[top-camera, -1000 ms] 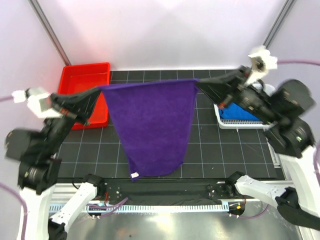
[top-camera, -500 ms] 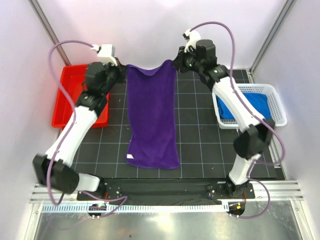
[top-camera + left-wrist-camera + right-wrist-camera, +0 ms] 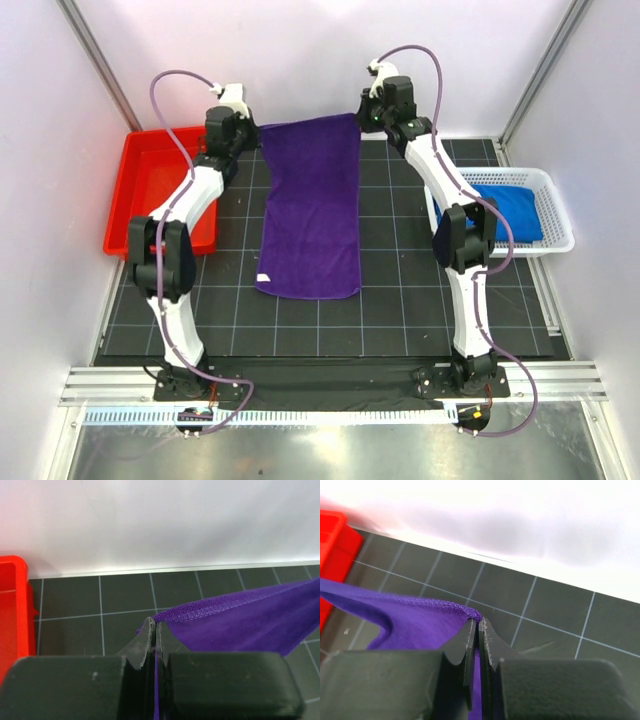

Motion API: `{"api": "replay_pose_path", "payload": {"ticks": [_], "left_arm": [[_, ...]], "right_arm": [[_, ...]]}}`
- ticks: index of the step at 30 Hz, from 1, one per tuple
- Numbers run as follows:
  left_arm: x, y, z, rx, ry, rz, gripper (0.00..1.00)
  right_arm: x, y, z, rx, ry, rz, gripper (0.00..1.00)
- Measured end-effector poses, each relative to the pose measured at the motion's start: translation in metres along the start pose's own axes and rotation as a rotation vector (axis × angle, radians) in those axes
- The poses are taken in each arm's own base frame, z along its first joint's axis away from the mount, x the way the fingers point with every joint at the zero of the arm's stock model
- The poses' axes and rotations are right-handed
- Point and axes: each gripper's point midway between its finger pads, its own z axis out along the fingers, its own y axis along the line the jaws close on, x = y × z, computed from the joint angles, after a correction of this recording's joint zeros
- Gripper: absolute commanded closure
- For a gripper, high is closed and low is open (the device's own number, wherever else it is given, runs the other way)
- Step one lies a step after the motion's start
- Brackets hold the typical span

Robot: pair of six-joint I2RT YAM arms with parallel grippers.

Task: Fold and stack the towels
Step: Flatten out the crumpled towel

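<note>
purple towel lies lengthways on the middle of the black gridded bench. its near edge is flat and its far edge sits at the back, close to the white wall. small white tag at its near left corner.

left end effector is pinched closed on the far left corner, with the stitched hem running off to the right from the fingers. right end effector is pinched closed on the far right corner, the cloth falling away to its left. can't tell if the far edge touches the mat.

both arms stretch forward along the towel's two long sides.

red tray sits left of the left arm, apart from the towel. white mesh basket sits at the right edge, beyond the right arm, with a blue towel inside, well apart from the purple one.
</note>
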Motion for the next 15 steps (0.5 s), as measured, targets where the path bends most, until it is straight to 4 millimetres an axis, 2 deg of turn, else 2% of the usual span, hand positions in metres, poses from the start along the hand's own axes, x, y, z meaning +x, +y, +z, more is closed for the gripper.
{"api": "replay_pose_path", "payload": {"ticks": [4,7,11,15], "left_arm": [[0.019,0.015,0.022,-0.002,0.032,-0.012,1.0],[0.027,0.017,0.032,0.003,0.045,-0.014,1.0],[0.015,0.012,0.05,0.025,0.015,-0.014,1.0],[-0.003,0.007,0.061,0.048,-0.026,-0.015,0.99]], "right_arm": [[0.02,-0.011,0.016,0.02,0.027,0.008,0.99],[0.031,-0.018,0.025,0.037,0.036,0.013,0.99],[0.04,-0.029,0.034,0.068,0.036,0.022,0.99],[0.039,-0.043,0.039,0.097,0.02,0.033,0.99]]}}
